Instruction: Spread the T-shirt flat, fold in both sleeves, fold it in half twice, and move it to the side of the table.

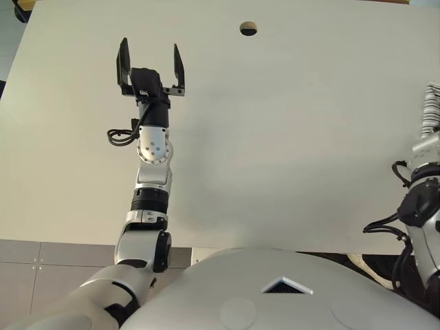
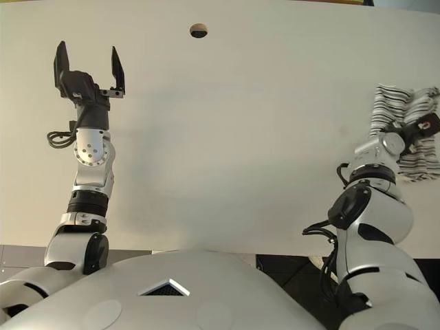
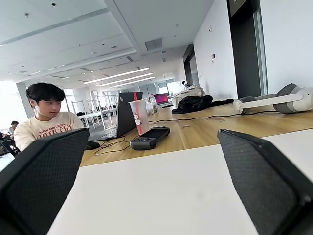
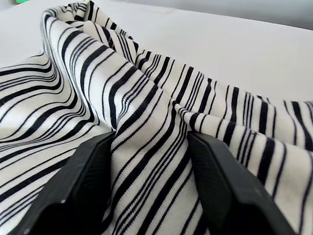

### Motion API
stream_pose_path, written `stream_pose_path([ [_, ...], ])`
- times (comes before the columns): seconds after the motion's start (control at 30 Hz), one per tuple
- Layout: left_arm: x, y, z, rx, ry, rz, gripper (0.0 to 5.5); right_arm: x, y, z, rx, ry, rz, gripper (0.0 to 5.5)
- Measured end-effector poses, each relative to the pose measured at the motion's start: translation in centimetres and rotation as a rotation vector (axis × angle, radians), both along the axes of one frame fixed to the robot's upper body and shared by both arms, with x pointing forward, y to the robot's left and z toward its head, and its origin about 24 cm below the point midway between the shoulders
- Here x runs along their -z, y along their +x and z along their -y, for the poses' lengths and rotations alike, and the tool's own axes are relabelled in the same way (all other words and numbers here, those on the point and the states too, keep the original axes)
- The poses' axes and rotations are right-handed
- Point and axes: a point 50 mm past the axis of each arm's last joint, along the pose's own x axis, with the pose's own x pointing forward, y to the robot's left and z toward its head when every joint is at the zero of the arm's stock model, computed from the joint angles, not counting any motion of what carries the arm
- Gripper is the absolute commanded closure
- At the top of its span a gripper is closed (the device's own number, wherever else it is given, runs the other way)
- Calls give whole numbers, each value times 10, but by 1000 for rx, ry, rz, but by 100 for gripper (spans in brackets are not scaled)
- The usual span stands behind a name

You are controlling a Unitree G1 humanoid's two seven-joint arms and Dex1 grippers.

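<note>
While its right arm bends in close at the right edge of the counter (image 1: pixel 289 137), the robot's right hand (image 4: pixel 150 147) is clamped on a raised fold of the black-and-white striped T-shirt (image 2: pixel 392 103), the fabric pinched between both fingers (image 4: pixel 78 186). The garment lies bunched and creased at that edge, touching the hand. Its visible length runs near to far along the counter's side rather than across it. Spreading, by the look of it, is not yet done. The middle of the counter lies to the shirt's left, so any drag towards it would fall to the right arm, much the nearer of the two. Farther out and well apart on the opposite side, the left hand (image 1: pixel 150 55) hovers above the counter, fingers spread wide with nothing between them. Near the far edge a small round cable hole (image 1: pixel 248 29) pierces the top, well away from a likely path. Beyond it a wooden desk (image 3: pixel 205 129) carries a laptop (image 3: pixel 122 115) and a cup (image 3: pixel 140 115).
</note>
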Motion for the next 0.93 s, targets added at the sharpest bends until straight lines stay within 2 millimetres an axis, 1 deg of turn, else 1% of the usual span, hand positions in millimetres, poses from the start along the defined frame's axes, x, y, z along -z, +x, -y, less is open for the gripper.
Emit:
stream_pose_path([
  [0.07,0,0,1,2,-8,4,65,1,-5,3,16,-17,1,292],
  [0.13,0,-1,5,10,-23,21,65,0,-10,6,24,-74,8,292],
  [0.17,-1,-1,8,25,-29,31,65,-1,-14,7,19,-145,7,292],
  [0.2,0,-1,12,46,-32,29,65,-5,-13,6,2,-226,21,292],
  [0.23,1,-1,19,77,-40,21,65,-18,-4,-3,-53,-358,74,292],
  [0.27,1,1,30,115,-58,15,65,-37,13,-20,-135,-492,163,292],
  [0.3,0,5,45,164,-85,9,65,-56,30,-44,-234,-609,270,292],
  [0.33,-1,8,54,188,-101,8,65,-67,42,-68,-317,-681,340,292],
  [0.37,-3,12,64,210,-121,8,65,-78,55,-106,-454,-757,424,292],
  [0.4,-7,17,74,236,-138,19,65,-85,65,-155,-612,-818,517,292],
  [0.43,-12,19,83,256,-151,33,63,-87,67,-194,-738,-872,572,273],
  [0.47,-15,21,89,269,-164,55,63,-86,65,-227,-850,-919,615,262],
  [0.5,-17,20,91,268,-177,74,63,-82,62,-252,-942,-948,638,244],
  [0.53,-15,19,90,261,-184,76,63,-77,59,-264,-998,-956,638,227],
  [0.57,-13,17,89,255,-189,80,63,-70,55,-268,-1034,-959,630,210],
  [0.63,-1,7,85,241,-199,66,63,-48,41,-268,-1086,-935,578,180],
  [0.67,4,1,85,239,-204,53,63,-42,33,-267,-1103,-929,576,162],
  [0.73,12,-13,84,239,-209,44,63,-41,17,-267,-1116,-926,623,145],
  [0.8,10,-24,81,242,-207,66,63,-46,-1,-265,-1104,-906,692,145],
  [0.87,7,-30,79,237,-203,75,63,-49,-13,-263,-1098,-882,723,145],
  [0.93,9,-36,79,232,-191,51,63,-51,-19,-260,-1103,-855,735,145],
])
